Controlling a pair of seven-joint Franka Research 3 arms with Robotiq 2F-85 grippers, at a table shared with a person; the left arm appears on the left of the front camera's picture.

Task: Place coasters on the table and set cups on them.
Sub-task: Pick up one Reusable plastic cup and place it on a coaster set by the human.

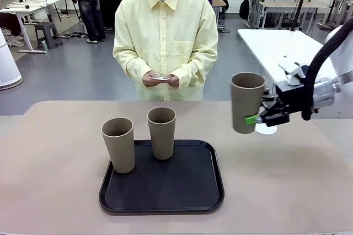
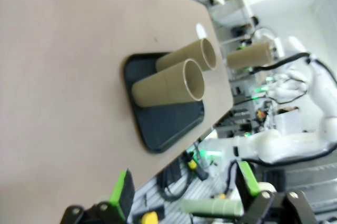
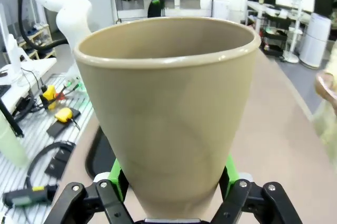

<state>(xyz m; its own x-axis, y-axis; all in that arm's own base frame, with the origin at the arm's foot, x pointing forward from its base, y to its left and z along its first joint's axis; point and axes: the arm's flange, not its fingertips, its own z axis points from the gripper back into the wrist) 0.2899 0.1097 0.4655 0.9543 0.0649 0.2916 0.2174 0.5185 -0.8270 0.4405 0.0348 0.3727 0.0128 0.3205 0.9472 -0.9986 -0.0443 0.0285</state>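
1 cup (image 1: 246, 100) clamped upright in sideways right gripper (image 1: 253, 118), above table (image 1: 55, 163), left gripper (image 2: 184, 182) spread apart

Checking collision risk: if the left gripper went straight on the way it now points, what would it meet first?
Likely the nearer cup on the black tray, though depth is unclear.

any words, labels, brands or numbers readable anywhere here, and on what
None can be read.
The raised cup and the two other cups: plain, no print.
The black tray, coaster and table: no markings.
Background gear in the room: too small or blurred to tell.
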